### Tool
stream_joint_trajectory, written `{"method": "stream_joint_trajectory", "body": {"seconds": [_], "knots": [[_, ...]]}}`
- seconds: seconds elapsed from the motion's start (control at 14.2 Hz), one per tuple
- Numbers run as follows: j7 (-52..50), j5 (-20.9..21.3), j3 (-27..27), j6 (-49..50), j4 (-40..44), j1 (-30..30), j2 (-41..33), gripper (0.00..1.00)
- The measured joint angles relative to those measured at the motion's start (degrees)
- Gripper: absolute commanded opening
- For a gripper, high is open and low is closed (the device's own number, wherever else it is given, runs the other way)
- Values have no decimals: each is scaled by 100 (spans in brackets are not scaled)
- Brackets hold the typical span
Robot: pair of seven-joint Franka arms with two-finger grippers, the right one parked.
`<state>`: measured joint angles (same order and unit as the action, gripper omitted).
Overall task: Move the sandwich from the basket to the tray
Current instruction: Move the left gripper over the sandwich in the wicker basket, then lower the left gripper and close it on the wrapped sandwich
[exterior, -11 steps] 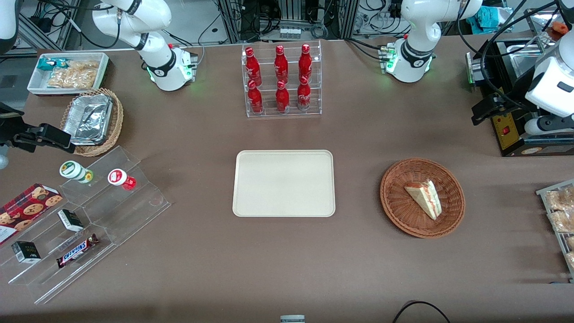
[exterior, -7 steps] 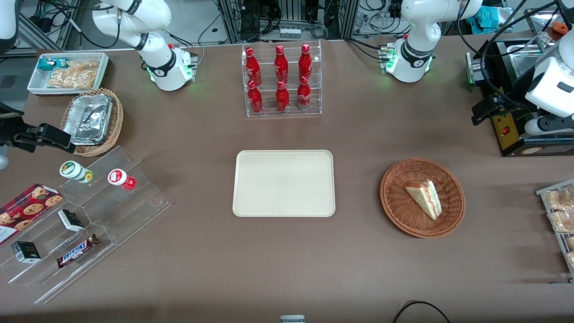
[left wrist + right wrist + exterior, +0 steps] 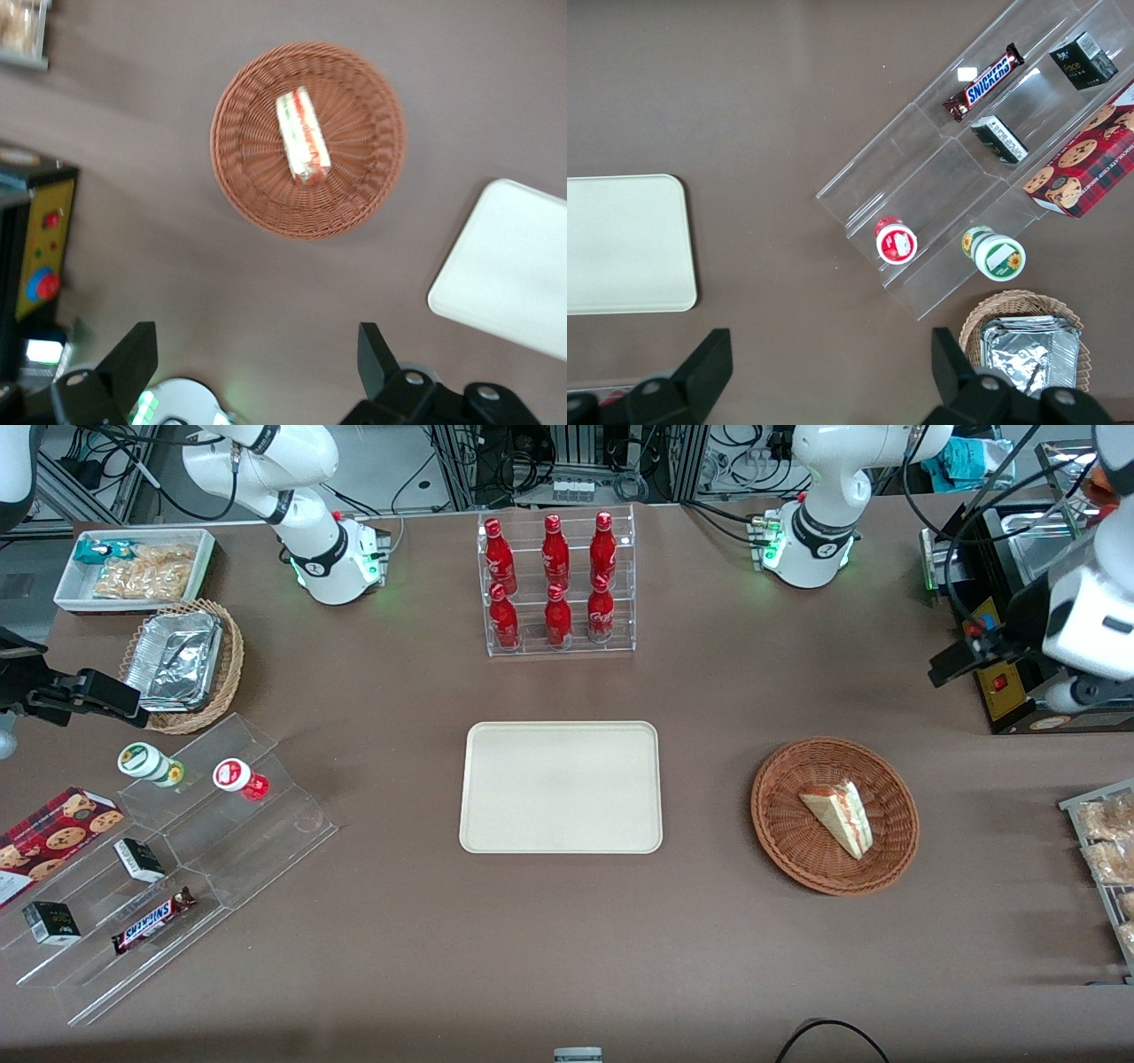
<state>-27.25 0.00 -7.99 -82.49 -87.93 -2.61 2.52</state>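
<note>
The sandwich (image 3: 838, 816) lies in the basket (image 3: 785, 846), beside the tray (image 3: 561, 786) on the worktop (image 3: 443, 939). The gripper (image 3: 257, 363) hangs high above, jaws spread, empty.

front view high over table, wrist views straight down, sharing tray (image 3: 561, 786)

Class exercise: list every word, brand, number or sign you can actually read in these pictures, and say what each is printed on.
"SNICKERS": on the chocolate bar on the clear stepped stand.
"Face": perhaps, on a small black box; too small to be sure.
Red bottles, cookie box, two round lids: print unreadable.
Sandwich, basket, tray: no text.
The gripper, open, high above the table: no text.
</note>
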Motion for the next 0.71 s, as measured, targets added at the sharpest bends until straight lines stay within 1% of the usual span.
{"method": "stream_joint_trajectory", "body": {"seconds": [0.21, 0.56, 0.71], "knots": [[-630, 15, -2, -393, -212, 4, 595, 100], [-1262, 34, -7, -1721, -753, 20, 1514, 100], [-1576, 170, -15, -2222, -898, 71, 1818, 100]]}}
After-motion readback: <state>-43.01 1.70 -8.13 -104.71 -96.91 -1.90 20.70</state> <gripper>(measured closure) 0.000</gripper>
